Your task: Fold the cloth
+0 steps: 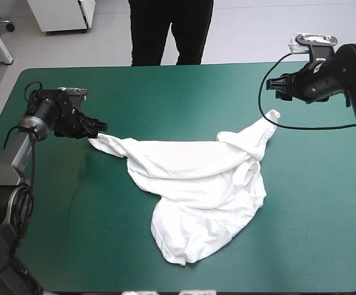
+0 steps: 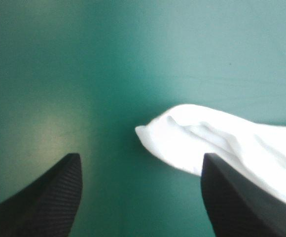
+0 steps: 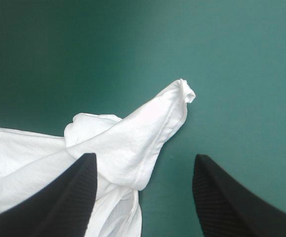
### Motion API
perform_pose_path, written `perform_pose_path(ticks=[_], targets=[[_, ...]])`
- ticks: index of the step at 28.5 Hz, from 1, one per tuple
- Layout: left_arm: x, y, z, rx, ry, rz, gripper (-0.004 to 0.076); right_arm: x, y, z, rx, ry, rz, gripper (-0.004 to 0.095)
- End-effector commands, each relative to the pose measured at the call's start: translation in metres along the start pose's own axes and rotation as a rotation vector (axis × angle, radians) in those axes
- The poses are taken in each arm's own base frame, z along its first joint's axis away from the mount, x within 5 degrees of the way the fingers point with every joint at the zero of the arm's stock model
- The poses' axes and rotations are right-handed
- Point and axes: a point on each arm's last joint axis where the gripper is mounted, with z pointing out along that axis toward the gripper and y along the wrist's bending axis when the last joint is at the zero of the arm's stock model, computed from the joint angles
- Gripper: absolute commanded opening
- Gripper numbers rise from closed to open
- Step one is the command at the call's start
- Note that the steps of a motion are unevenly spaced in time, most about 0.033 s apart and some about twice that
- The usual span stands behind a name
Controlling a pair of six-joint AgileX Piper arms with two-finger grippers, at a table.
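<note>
A white T-shirt (image 1: 196, 196) lies crumpled and partly spread across the middle of a teal-green table (image 1: 166, 92). One twisted end stretches toward the table's left side and another points toward the far right. The left claw (image 1: 99, 128) sits low at the shirt's left end, its two black fingers apart and holding nothing. In its wrist view the shirt's rounded tip (image 2: 150, 136) lies on the cover just ahead of the gap, with the cloth running off past one finger. The right claw (image 1: 277, 86) hovers just beyond the shirt's far right end, likewise apart and empty. In its wrist view that pointed corner (image 3: 182, 94) lies ahead of the open fingers, with bunched folds near one of them. The step in hand looks like taking hold of these two ends so the shirt can be pulled flat before any fold. To do it well, each claw probably needs to centre on its end first, so the cloth sits squarely in the gap. It should then come down far enough to pinch a firm edge rather than a loose wrinkle. The left claw seems to need only a small shift toward the tip, the right claw a longer reach. Pulling both ends evenly apart should smooth the twisted middle, while a one-sided tug risks dragging the whole heap.
</note>
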Motion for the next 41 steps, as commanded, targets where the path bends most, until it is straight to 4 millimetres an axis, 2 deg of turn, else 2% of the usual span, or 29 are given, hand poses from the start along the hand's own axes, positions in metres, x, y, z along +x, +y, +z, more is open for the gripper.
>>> perform_pose_path(ticks=[1,5,11,13,15,16,18,19,24,26,31,32,36,37,41], targets=[[-0.013,-0.001,-0.008,0.016,-0.095,-0.016,0.0489,-0.001,0.003,-0.025,-0.013,-0.066,-0.011,0.0536],[-0.016,-0.002,0.012,0.026,-0.077,-0.021,0.0486,-0.001,0.003,-0.025,-0.013,-0.066,-0.011,0.0534],[-0.024,-0.003,0.027,0.037,-0.076,-0.026,0.0452,-0.001,0.003,-0.024,-0.015,-0.065,-0.01,0.0534],[-0.025,-0.005,0.03,0.066,-0.077,-0.015,0.0384,-0.001,0.003,-0.024,-0.015,-0.065,-0.01,0.0531],[-0.025,-0.009,0.031,0.097,-0.077,0.003,0.0271,-0.001,0.003,-0.024,-0.015,-0.065,-0.01,0.0523],[-0.024,-0.011,0.032,0.117,-0.073,0.009,0.0173,-0.001,0.003,-0.024,-0.017,-0.064,-0.01,0.0519],[-0.024,-0.012,0.033,0.126,-0.064,0.014,0.0032,-0.001,0.003,-0.024,-0.017,-0.063,-0.01,0.0514],[-0.022,-0.012,0.034,0.125,-0.05,0.028,-0.0004,-0.001,0.003,-0.024,-0.017,-0.063,-0.008,0.0513],[-0.018,-0.012,0.039,0.132,0.001,0.034,-0.0009,0.004,0.011,-0.022,-0.064,-0.042,0.003,0.0515],[-0.017,-0.013,0.039,0.133,0.006,0.034,-0.0009,0.016,0.02,-0.019,-0.074,-0.005,-0.024,0.0515],[-0.017,-0.013,0.039,0.132,0.003,0.034,-0.0009,0.062,0.035,0.005,0.007,0.151,-0.109,0.0522],[-0.018,-0.012,0.039,0.132,-0.001,0.034,-0.0009,0.08,0.04,0.019,0.004,0.227,-0.118,0.0552],[-0.018,-0.013,0.039,0.133,-0.001,0.033,-0.0009,0.108,0.046,0.041,0.013,0.348,-0.103,0.0587],[-0.018,-0.013,0.039,0.133,-0.003,0.033,-0.0009,0.121,0.047,0.052,0.042,0.379,-0.112,0.0587],[-0.018,-0.013,0.039,0.132,-0.009,0.032,-0.0009,0.139,0.053,0.07,0.034,0.367,-0.14,0.0586]])
